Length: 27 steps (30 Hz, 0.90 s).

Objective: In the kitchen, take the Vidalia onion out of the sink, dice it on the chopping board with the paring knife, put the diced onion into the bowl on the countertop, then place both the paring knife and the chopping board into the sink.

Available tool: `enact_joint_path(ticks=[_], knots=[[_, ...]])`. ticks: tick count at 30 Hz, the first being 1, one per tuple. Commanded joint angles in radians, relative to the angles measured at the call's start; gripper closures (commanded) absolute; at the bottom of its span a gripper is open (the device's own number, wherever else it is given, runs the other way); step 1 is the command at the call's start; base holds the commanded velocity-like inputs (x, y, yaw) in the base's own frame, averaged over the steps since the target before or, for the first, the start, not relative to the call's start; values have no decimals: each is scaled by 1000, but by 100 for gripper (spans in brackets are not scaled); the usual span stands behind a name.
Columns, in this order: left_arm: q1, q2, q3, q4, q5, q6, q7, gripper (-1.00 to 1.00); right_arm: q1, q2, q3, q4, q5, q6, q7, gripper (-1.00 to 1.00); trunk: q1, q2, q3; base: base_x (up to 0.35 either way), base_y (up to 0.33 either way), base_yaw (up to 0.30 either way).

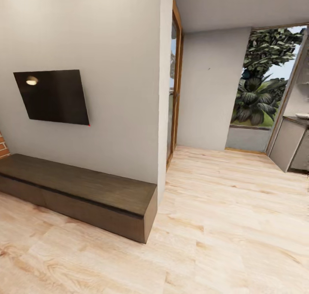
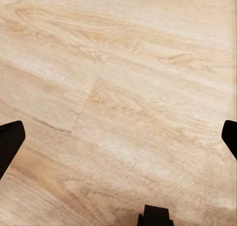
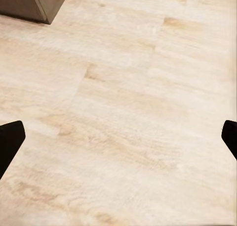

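My left gripper (image 2: pixel 118 139) hangs open over light wooden floor (image 2: pixel 123 87), its black fingertips (image 2: pixel 10 142) far apart with nothing between them. My right gripper (image 3: pixel 118 137) is open in the same way above the same floor, with its dark fingertips (image 3: pixel 9 139) at the picture's sides. At the far right of the head view stands a corner of the kitchen: a grey cabinet (image 1: pixel 286 150) under a dark countertop (image 1: pixel 296 119). A small white thing (image 1: pixel 303 115) sits on it, too small to identify. The onion, sink, chopping board and paring knife are out of view.
A grey wall with a black screen (image 1: pixel 53 96) stands ahead on the left, a low dark wooden bench (image 1: pixel 86 193) along its foot. Its corner (image 3: pixel 37 3) lies near my right gripper. Wooden floor (image 1: pixel 231 208) runs past a door frame (image 1: pixel 176 83) toward a window with plants (image 1: pixel 262 83).
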Motion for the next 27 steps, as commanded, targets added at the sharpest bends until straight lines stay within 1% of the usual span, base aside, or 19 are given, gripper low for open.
enact_joint_path(ticks=[1, 10, 27], knots=[[0, 0, 1, 1, 0, -3, 1, -100, 0, 0, 0, 0, 0, -2, 0, -100, 0, 0, 0, 0, 0, -199], [0, -1, 1, 6, 0, -3, 1, -100, 0, 0, 2, 0, 0, -1, 1, -100, 0, 0, 8, 0, 0, -236], [0, -3, -1, 21, -1, -3, 1, -100, 0, 1, 3, 0, 0, -1, 1, -100, 0, 0, 7, 0, 0, -279]])
